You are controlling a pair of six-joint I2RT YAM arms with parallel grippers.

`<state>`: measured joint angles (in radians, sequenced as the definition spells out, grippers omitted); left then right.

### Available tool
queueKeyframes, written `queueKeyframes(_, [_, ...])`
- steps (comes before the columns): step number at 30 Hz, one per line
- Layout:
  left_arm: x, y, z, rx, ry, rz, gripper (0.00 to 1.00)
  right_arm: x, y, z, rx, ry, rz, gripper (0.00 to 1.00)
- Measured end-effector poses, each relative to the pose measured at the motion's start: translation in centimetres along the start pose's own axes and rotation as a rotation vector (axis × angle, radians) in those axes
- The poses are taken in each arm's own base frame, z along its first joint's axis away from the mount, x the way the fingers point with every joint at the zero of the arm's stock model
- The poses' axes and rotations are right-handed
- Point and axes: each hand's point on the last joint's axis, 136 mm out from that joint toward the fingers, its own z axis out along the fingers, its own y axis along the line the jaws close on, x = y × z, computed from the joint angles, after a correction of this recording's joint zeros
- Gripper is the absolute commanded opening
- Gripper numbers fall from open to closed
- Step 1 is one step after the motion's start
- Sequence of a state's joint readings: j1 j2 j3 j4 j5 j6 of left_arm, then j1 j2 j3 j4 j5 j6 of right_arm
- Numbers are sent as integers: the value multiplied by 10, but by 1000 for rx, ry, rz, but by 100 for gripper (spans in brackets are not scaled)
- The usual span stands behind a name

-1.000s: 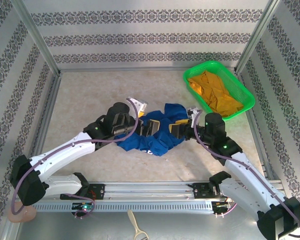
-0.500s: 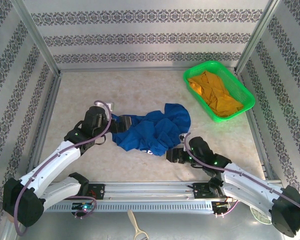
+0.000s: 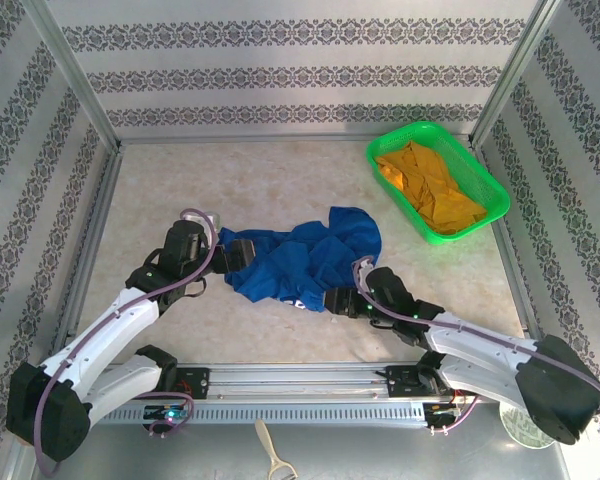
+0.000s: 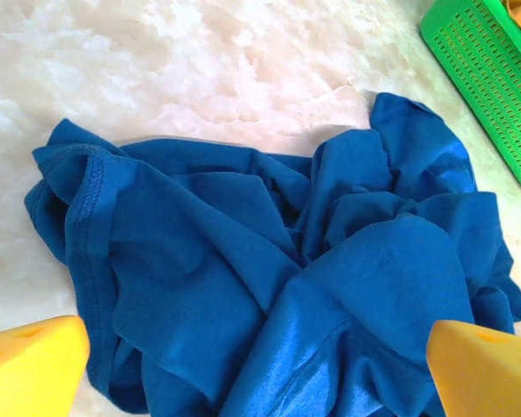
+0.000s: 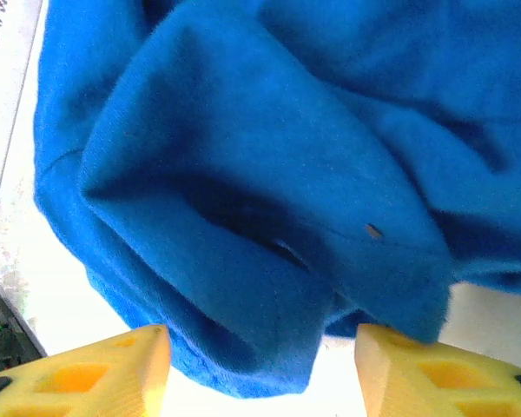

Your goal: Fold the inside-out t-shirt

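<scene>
Crumpled t-shirt (image 3: pixel 310 255) mid-frame, top view. Left gripper (image 3: pixel 242 252) at its left edge, jaws wide apart, facing hem. Right gripper (image 3: pixel 332 301) at lower edge, jaws apart straddling fold. Likely both seeking edges to spread cloth.

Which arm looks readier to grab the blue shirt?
Right, probably: the right pincer, open, is up against a fold of the t-shirt. The left pincer, also open, sits farther from it.
</scene>
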<state>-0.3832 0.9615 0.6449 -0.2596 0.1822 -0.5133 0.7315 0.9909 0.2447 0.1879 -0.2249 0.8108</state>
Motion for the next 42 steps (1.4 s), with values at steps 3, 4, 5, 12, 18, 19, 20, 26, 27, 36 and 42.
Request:
queueKeyframes(3, [0,2,0,-4,-3,-10,100,-3,4,6,-10,-2,-4,45])
queueKeyframes(4, [0,3,0,-5,-3,-14,100,-4,6,7,-15,-1,-4,40])
queueKeyframes(5, [0,3,0,-5,-2,-19,100,-5,8,9,-20,0,-5,32])
queueKeyframes(12, [-1,6,0,-5,-1,-36,100,-14,18,6,-52,-19,10,0])
queueKeyframes(18, [0,10,0,-10,3,-58,100,-110,46,-70,-90,-258,5,0])
queueKeyframes(19, [2,10,0,-6,9,-64,100,-130,55,-92,-99,-319,-12,0])
queueKeyframes(20, [5,9,1,5,19,-72,100,-146,63,-113,-106,-371,-33,0])
queueKeyframes(26, [32,12,17,45,109,-138,100,-149,53,-140,-39,-376,-57,0])
queueKeyframes(27, [35,12,19,48,121,-146,100,-140,44,-134,-20,-348,-43,0])
queueKeyframes(36, [44,35,39,-64,150,-176,84,-90,-17,-125,159,-261,79,0])
queueKeyframes(42, [25,60,49,-223,102,-132,69,-90,-19,-127,164,-279,94,0])
